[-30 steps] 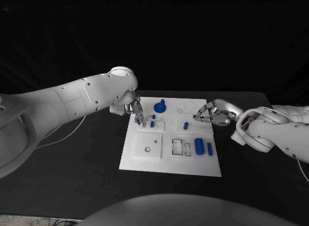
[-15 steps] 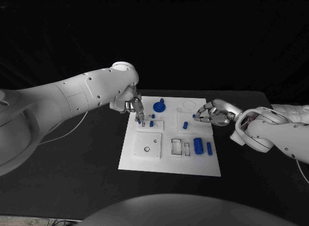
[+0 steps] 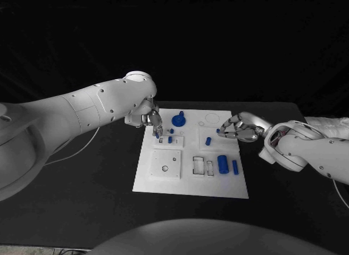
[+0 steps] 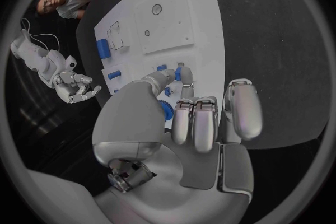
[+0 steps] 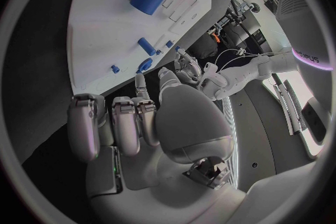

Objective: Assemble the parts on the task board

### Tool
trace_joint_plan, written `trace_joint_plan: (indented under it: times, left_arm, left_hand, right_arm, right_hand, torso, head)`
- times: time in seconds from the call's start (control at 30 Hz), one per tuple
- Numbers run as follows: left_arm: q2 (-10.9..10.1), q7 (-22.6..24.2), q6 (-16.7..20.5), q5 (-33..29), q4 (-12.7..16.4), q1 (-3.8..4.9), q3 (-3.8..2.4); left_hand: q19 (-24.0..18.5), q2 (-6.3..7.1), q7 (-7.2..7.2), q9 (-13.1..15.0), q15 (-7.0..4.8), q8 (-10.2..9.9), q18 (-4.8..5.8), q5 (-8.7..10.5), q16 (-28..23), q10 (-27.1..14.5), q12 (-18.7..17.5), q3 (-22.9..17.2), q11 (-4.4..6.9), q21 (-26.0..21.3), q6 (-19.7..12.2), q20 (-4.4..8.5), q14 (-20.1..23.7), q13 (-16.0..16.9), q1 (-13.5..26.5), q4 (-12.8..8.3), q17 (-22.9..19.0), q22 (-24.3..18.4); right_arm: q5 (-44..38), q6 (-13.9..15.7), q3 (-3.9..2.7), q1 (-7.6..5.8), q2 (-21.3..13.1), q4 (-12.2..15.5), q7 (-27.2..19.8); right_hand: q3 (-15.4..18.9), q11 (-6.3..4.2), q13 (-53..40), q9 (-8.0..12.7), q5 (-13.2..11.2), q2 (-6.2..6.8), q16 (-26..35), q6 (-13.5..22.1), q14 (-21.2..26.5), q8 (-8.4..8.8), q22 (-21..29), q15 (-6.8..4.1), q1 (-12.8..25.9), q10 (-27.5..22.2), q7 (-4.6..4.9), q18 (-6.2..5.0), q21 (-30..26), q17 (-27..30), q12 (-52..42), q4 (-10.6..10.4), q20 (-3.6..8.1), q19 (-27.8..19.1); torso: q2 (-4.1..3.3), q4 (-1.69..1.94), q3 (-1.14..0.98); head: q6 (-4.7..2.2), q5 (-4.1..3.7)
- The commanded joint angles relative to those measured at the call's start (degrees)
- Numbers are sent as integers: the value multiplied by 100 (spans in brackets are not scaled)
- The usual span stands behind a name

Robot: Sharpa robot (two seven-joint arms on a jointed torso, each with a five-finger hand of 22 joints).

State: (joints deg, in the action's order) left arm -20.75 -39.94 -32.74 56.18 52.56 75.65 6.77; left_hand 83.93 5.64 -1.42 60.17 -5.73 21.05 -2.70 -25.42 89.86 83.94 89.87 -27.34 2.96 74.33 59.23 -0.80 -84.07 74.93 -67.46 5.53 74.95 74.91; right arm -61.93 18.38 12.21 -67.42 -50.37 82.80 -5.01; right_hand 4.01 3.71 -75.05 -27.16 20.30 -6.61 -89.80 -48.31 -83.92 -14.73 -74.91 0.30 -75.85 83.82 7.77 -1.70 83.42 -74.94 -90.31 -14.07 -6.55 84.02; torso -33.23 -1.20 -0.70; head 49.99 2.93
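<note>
The left hand (image 3: 150, 120) pinches a small blue peg (image 4: 178, 73) over the task board's (image 3: 191, 187) far-left corner; light, stiff, best held mid-shaft. The right hand (image 3: 237, 127) hovers curled, empty

One task board (image 3: 167, 180); two robot hands; about seven blue parts, small ones hard to count.

the left hand (image 3: 149, 120) covers the board's (image 3: 191, 186) far left corner, and whether its fingertips (image 4: 183, 71) touch the small blue peg (image 3: 171, 139) there is too fine to tell. the right hand (image 3: 238, 127) hides the board's far right edge; its fingers are curled, whether on something cannot be told. in the right wrist view the board (image 5: 105, 39) is cut by the rim.
</note>
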Motion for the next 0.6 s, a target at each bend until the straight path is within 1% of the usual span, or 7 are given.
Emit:
trace_joint_plan:
  times: [0.03,0.23,0.4,0.6]
  left_arm:
    - [17,-271,205,131,27,-17,-3]
    - [27,-226,219,167,43,-35,-3]
    - [28,-203,236,174,46,-44,-3]
    - [34,-165,280,176,43,-66,-2]
  left_hand:
    - [-21,-88,-12,1,34,0,-48,35,14,606,13,-555,-30,-19,-41,-18,-593,1507,-51,-559,1505,1086]
    - [-22,-93,-13,0,34,-3,-48,48,14,598,2,-549,-30,-20,-45,-19,-593,1496,-55,-559,1505,1086]
    - [-22,-93,-13,0,34,-3,-48,48,14,598,2,-549,-30,-20,-45,-19,-593,1496,-55,-559,1505,1086]
    - [-24,-96,-14,-1,34,-5,-49,55,14,591,-6,-545,-30,-24,-47,-19,-593,1487,-59,-560,1505,1085]
  right_arm:
    - [-19,-26,0,8,-6,7,-26]
    - [-19,-21,0,11,-1,8,-28]
    - [-19,-18,0,12,-3,7,-28]
    - [-19,-18,0,12,-12,9,-26]
  right_hand:
    - [-23,3,-1495,8,25,10,-20,-21,-608,39,-1239,6,1,618,-2,-35,-29,-1506,31,-23,-9,69]
    - [-23,3,-1495,8,25,10,-20,-21,-608,39,-1239,6,1,618,-2,-35,-29,-1506,31,-23,-9,69]
    - [-23,3,-1495,8,25,10,-20,-21,-608,39,-1239,6,1,618,-2,-35,-29,-1506,31,-23,-9,69]
    - [-23,3,-1495,8,25,10,-20,-21,-608,39,-1239,6,1,618,-2,-35,-29,-1506,31,-23,-9,69]
  torso:
    - [8,12,-6]
    - [8,7,-10]
    - [5,10,-10]
    - [5,6,-11]
  head:
    - [1,5]
    - [1,20]
    - [1,20]
    - [1,18]
